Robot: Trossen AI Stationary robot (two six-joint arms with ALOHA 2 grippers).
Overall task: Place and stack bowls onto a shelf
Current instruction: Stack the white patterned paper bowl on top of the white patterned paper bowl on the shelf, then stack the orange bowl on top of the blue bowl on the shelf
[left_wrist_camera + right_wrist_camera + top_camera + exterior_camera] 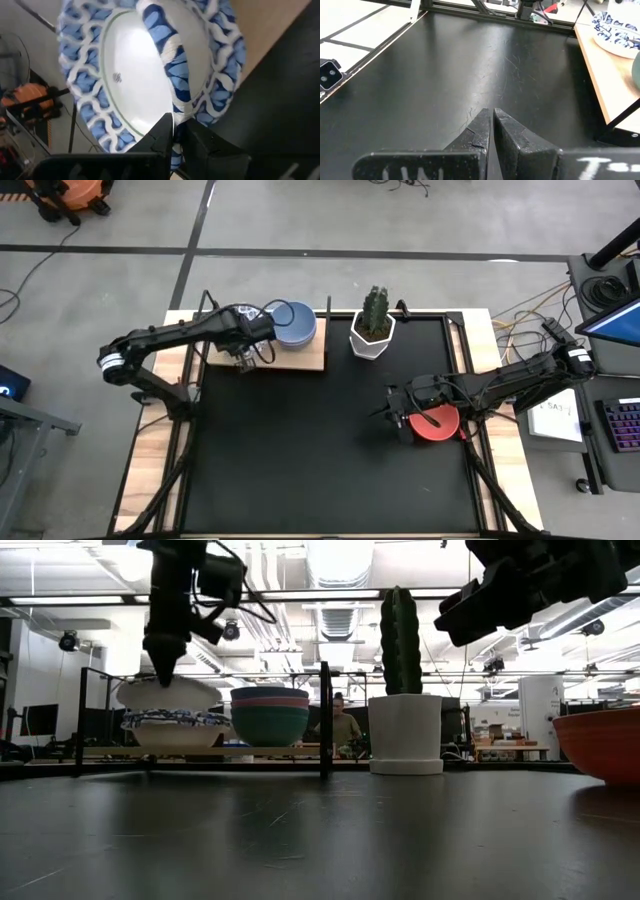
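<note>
My left gripper [241, 358] hangs over the left part of the shelf [310, 360], shut on a white bowl with a blue-patterned rim [165, 693]. That bowl sits tilted on top of another white and blue bowl [176, 728] on the shelf. Beside them on the shelf stands a stack of blue, pink and green bowls [270, 715]. The red bowl [437, 424] rests on the black table at the right. My right gripper [398, 416] is shut just left of it, over bare table, touching nothing. My left gripper pinches the white bowl's patterned rim [176, 112], one finger on the inside and one on the outside. The fingers come from above, slanting down. The bowl is tilted, the held side up, with its underside in the bowl below [225, 75].
A white hexagonal pot with a cactus [372, 330] stands on the table right of the shelf. Black frame posts [324, 715] rise at the shelf's ends. The black tabletop [300, 450] lies bare in the middle and near side. A person shows in the room behind [343, 725].
</note>
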